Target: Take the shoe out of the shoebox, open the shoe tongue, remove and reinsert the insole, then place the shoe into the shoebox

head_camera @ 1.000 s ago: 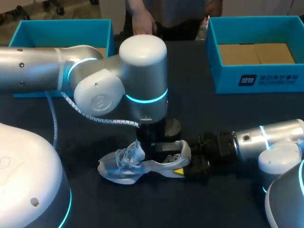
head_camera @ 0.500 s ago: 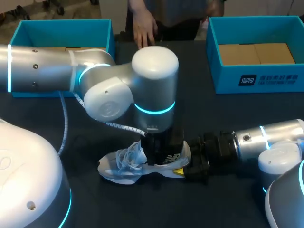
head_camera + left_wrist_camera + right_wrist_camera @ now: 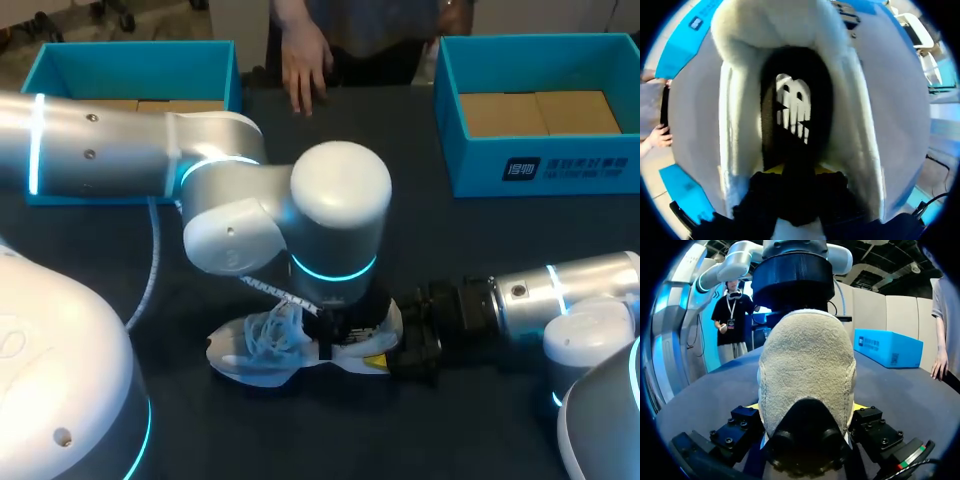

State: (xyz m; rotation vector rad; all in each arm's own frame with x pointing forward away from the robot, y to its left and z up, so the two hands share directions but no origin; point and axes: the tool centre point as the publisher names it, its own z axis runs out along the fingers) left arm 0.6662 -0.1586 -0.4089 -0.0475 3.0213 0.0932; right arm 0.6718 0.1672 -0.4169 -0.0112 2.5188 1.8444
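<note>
A white shoe (image 3: pixel 258 352) lies on the dark table, toe to the left. My right gripper (image 3: pixel 405 340) holds its heel from the right. In the right wrist view the fuzzy heel (image 3: pixel 807 360) fills the space between that gripper's (image 3: pixel 807 415) two black fingers, which press on it from both sides. My left arm stands over the shoe with its gripper (image 3: pixel 348 318) down at the opening. The left wrist view looks straight into the shoe (image 3: pixel 740 125), where a dark insole (image 3: pixel 792 107) with white print shows. My left gripper (image 3: pixel 797 172) is inside the opening, at the insole's near end.
One blue shoebox (image 3: pixel 130 70) stands at the back left, another (image 3: pixel 540 110) at the back right. A person's hand (image 3: pixel 300 70) rests at the table's far edge between them.
My left arm's wrist has swung right and come down over the shoe's opening. The shoe and my right arm have stayed where they were.
</note>
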